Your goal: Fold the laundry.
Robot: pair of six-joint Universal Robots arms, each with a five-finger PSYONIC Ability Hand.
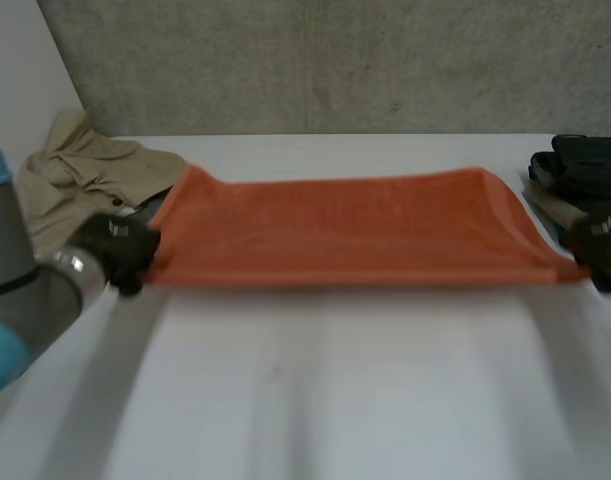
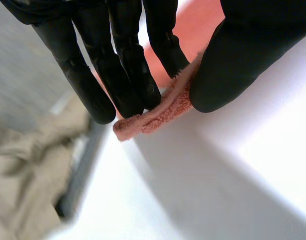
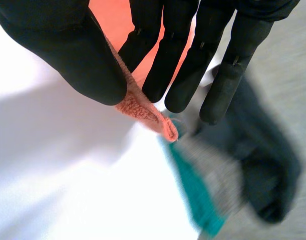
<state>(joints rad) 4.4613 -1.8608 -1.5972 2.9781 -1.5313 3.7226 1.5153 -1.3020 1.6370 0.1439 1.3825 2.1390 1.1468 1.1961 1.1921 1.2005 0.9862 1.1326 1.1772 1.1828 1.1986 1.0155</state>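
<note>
No legible text, label, number or sign noted; one small pale mark each on left hand (image 1: 122,252) and right hand (image 1: 601,250), unreadable.

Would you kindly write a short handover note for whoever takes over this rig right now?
Left hand: shut, pinching the orange towel's near left corner between thumb and fingers.
Right hand: shut, pinching the near right corner the same way.
Towel: spread wide across the white table, taut between the hands.
Other laundry: a crumpled beige garment beyond the left hand, a pile of dark clothes beyond the right.
Done: both near corners gripped.
Left: fold the towel, then the rest.
</note>
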